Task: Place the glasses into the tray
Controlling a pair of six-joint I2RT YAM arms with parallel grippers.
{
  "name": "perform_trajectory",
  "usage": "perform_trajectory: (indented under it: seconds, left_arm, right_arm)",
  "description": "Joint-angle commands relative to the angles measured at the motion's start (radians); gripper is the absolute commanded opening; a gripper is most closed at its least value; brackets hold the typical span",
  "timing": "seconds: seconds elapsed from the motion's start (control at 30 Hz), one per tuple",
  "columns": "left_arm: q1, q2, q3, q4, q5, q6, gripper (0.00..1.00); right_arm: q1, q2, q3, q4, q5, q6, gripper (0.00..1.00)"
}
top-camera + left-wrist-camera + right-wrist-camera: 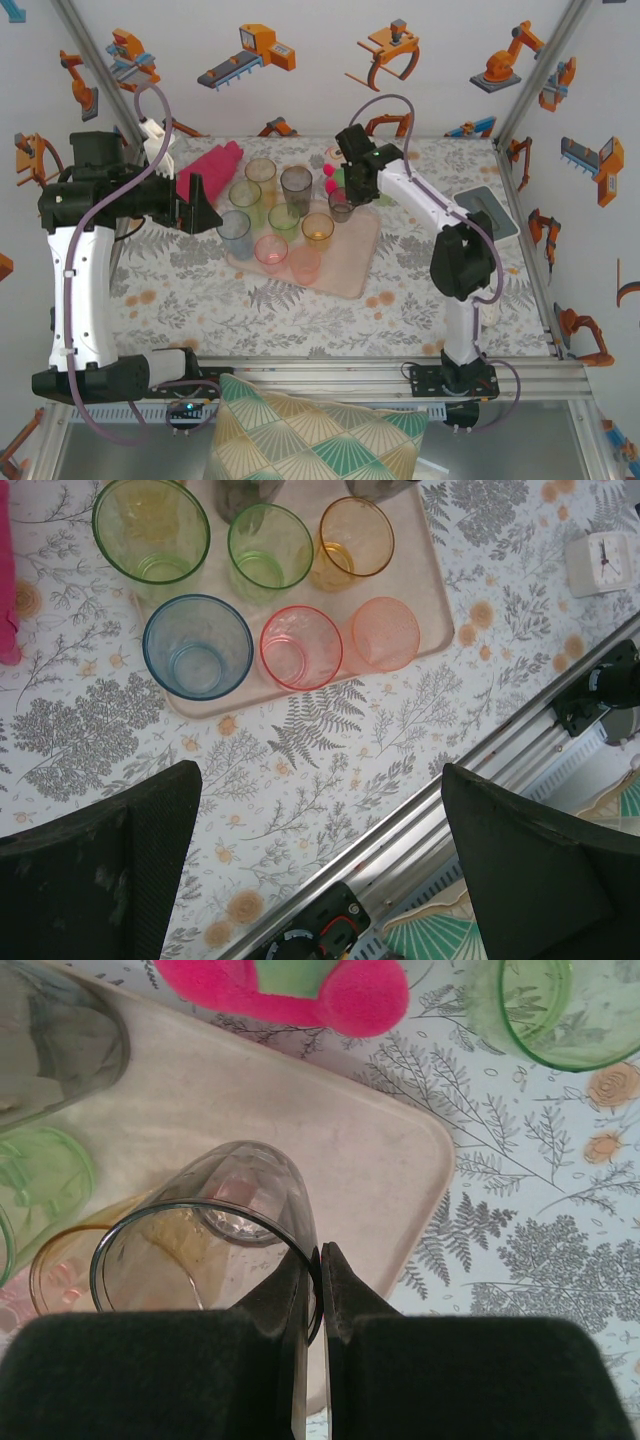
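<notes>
Our right end effector (320,1258) pinches the rim of a smoky-grey translucent tumbler (215,1225) over the flat beige-pink tray (385,1155) — we fear it tilting onto the amber glass (58,1278); left end effector (320,785) gapes empty.

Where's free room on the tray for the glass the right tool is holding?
Bare tray at the corner by the plush toy, bordered by the dark grey glass and the rim. Also a narrow strip right of the amber glass and peach glass. Left and centre are crowded.
</notes>
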Motion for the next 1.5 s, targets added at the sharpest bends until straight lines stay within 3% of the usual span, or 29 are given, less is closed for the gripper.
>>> perform_trajectory:
  seconds: [0.0,0.43,1.23,1.47]
  left_arm:
    - [-0.001,-0.019,-0.012,0.006,0.014,-0.011,0.97]
    - [0.0,-0.022,-0.014,0.008,0.013,-0.011,0.97]
    - [0.002,-0.018,-0.021,0.013,0.015,-0.013,0.97]
    - [0.001,-0.021,-0.022,0.013,0.013,-0.013,0.97]
  right_arm:
    - [0.003,0.028,0.051,0.025,-0.002,0.027,0.1]
    - [0.005,0.157,0.149,0.018,-0.015,0.027,0.1]
    - [0.013,0.255,0.212,0.016,-0.034,0.027,0.12]
    - [0.014,0.272,0.228,0.01,-0.039,0.028,0.17]
